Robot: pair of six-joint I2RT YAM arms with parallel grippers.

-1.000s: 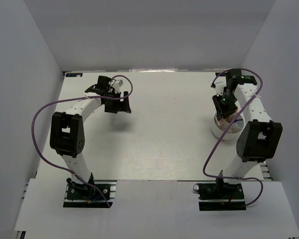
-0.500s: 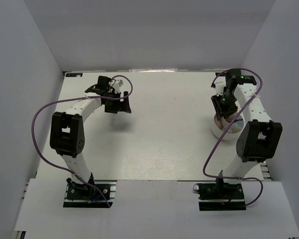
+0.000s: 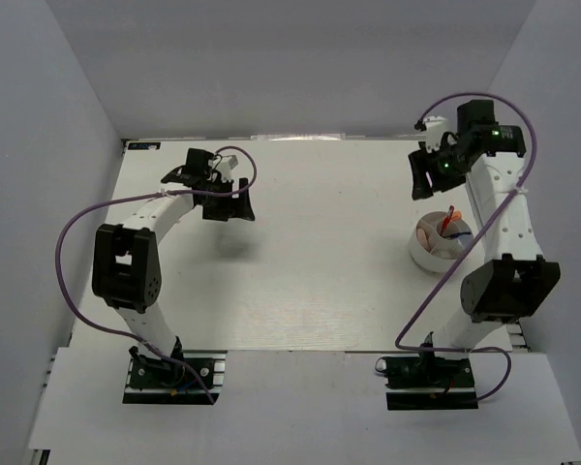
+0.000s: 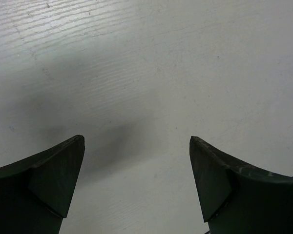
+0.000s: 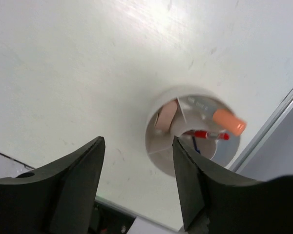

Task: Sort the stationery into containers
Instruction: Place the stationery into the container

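R end effector (image 3: 426, 176) has lifted off the divided bowl (image 3: 418, 254) at right, jaws spread & empty; orange-cap marker (image 5: 227, 121), red pen (image 5: 207, 135), eraser (image 5: 165, 115) sit inside. L end effector (image 4: 136, 146) spread over far-left tabletop (image 4: 146, 48). Sorting prob. done

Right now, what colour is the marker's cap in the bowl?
Orange cap, clearest in the right wrist view.

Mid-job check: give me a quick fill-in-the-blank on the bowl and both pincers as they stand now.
1. The marker lying in the bowl has an ____ cap.
2. The right pincer, above the bowl, is ____ and holds nothing.
3. The left pincer hovers open above the ____.
Missing words: orange; open; table.
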